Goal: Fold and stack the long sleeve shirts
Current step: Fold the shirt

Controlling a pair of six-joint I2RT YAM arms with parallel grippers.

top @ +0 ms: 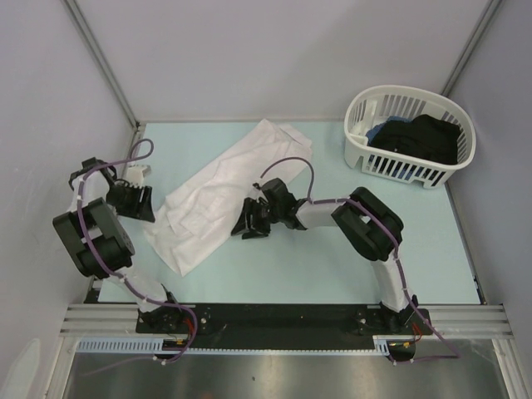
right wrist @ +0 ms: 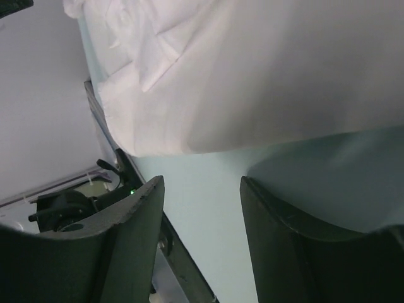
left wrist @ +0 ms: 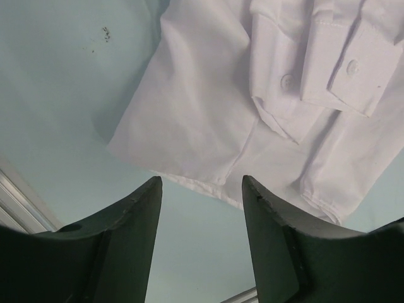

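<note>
A plain white long sleeve shirt (top: 220, 195) lies partly folded on the pale green table, running from the back middle toward the front left. In the left wrist view its hem, cuff and buttons (left wrist: 265, 107) show just beyond my fingers. My left gripper (top: 141, 204) (left wrist: 201, 189) is open and empty, just left of the shirt's lower edge. My right gripper (top: 252, 223) (right wrist: 201, 189) is open and empty at the shirt's right edge (right wrist: 252, 82), just above the table.
A white slatted basket (top: 409, 166) at the back right holds dark and blue clothes (top: 420, 137). Grey walls with metal posts close the back and sides. A metal rail (top: 283, 320) runs along the near edge.
</note>
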